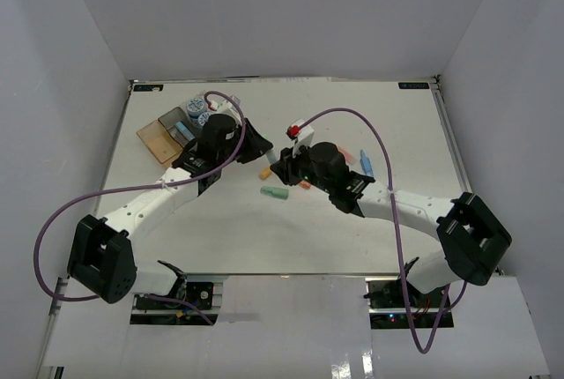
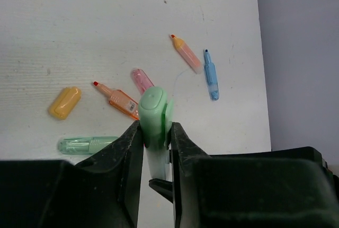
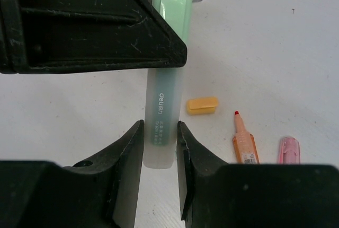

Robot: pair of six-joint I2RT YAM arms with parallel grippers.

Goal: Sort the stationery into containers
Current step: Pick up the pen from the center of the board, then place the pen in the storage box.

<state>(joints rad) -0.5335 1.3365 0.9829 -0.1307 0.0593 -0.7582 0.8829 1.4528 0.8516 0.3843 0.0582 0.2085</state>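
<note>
- Left fingers: clamped on the cap end of the green marker, which is held over the table.
- Right fingers: clamped on its clear barrel.
- Risk: opposed pulling could make the marker slip and drop short of the containers.

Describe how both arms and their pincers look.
The left arm and right arm have white links with bulky black joint housings. A purple cable loops along each. The left pincer and right pincer have matte black fingers that taper towards the tips.
</note>
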